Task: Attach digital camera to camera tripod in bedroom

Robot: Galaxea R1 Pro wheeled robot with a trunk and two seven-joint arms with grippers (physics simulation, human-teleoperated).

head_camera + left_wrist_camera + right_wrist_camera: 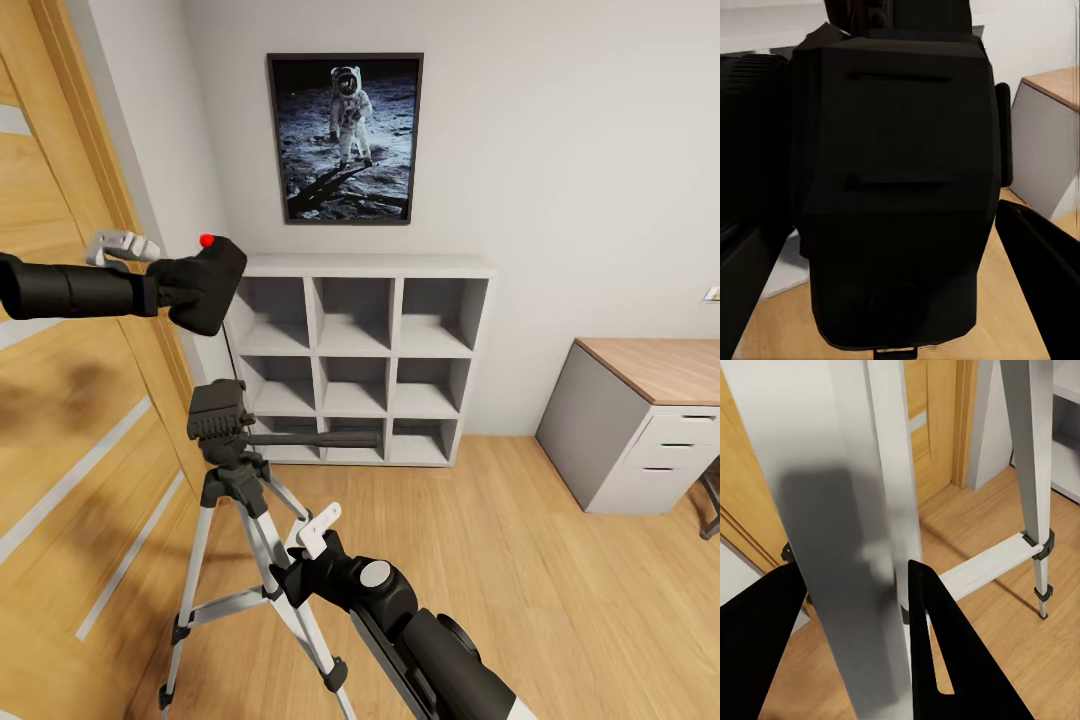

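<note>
Head view, nearest first: my right gripper is clamped round a silver leg of the camera tripod, steadying it. Above the tripod's black head, my left gripper has its fingers closed on the digital camera, not yet seated. If I come down off-centre, I'd judge the camera could miss the mount or push the tripod into the white cube shelves behind.

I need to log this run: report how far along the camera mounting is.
Done: the left gripper has the digital camera lifted, above the camera tripod head. In hand: the right gripper brackets a tripod leg, apparently steadying it. Left: lowering the camera onto the head; they are still apart.
</note>
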